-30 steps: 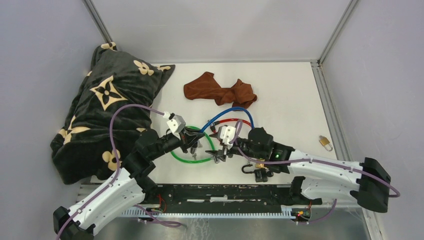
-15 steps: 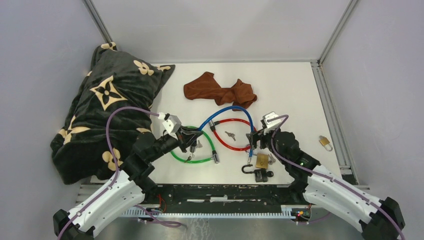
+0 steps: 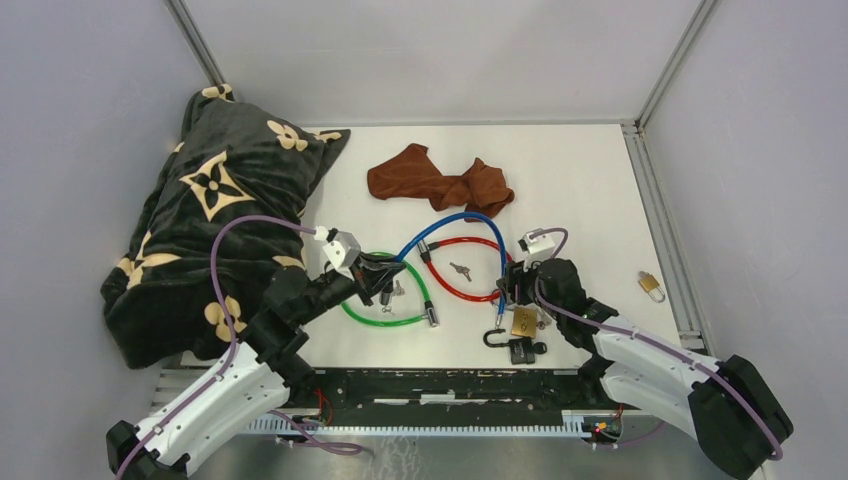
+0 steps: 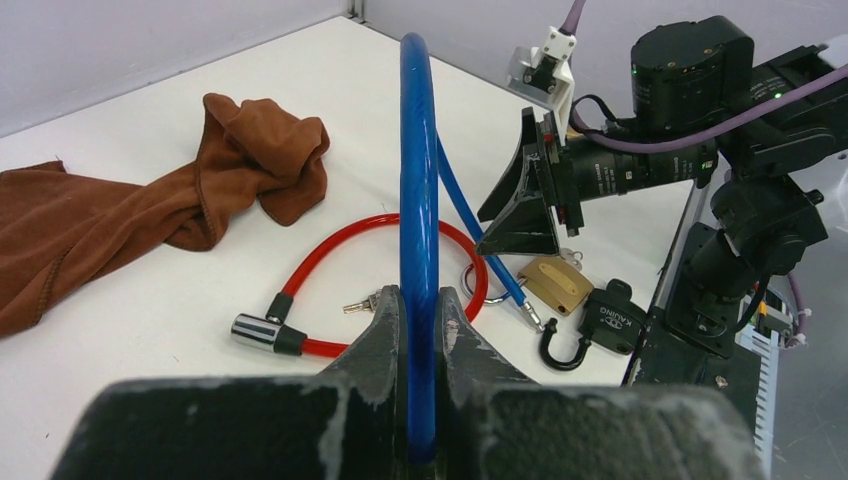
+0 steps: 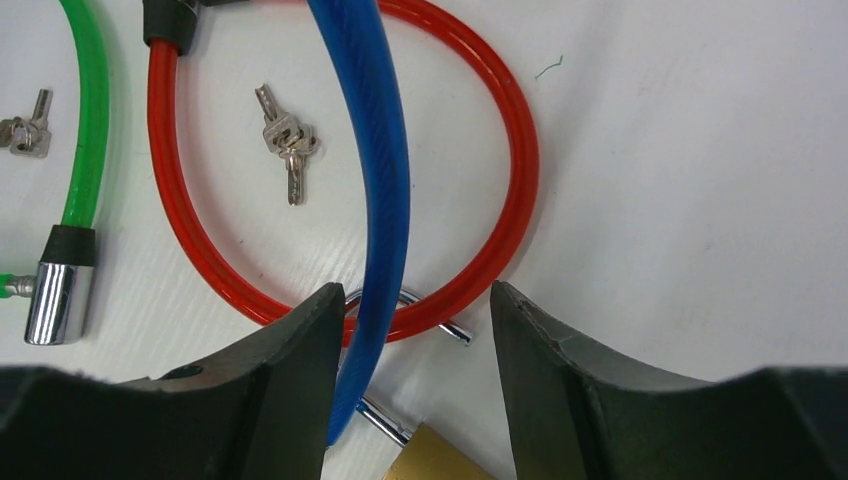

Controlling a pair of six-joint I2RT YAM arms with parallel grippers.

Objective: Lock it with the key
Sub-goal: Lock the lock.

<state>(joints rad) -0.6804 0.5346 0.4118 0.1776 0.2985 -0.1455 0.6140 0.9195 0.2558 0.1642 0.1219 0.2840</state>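
Observation:
My left gripper [image 3: 386,272] is shut on a blue cable lock [image 4: 418,190], near one end, and the cable arches up and over [image 3: 470,216]. The cable's other end [image 5: 372,180] comes down between the open fingers of my right gripper [image 5: 415,305], close to its left finger and not clamped. A small key [image 5: 286,138] lies flat inside the red cable lock's loop [image 5: 515,190], also visible from above as the key [image 3: 460,270]. A brass padlock [image 3: 524,320] with its shackle open lies just under my right gripper [image 3: 508,290].
A green cable lock [image 3: 390,305] with keys [image 3: 397,290] lies below my left gripper. A black padlock [image 3: 520,350] sits near the front edge. A second brass padlock [image 3: 651,286] lies far right. Brown cloth [image 3: 440,180] and a black patterned blanket [image 3: 210,220] lie behind.
My right arm swung from beside the green cable back to the right, then settled low over the blue cable's free end. My left gripper kept its hold and stayed put.

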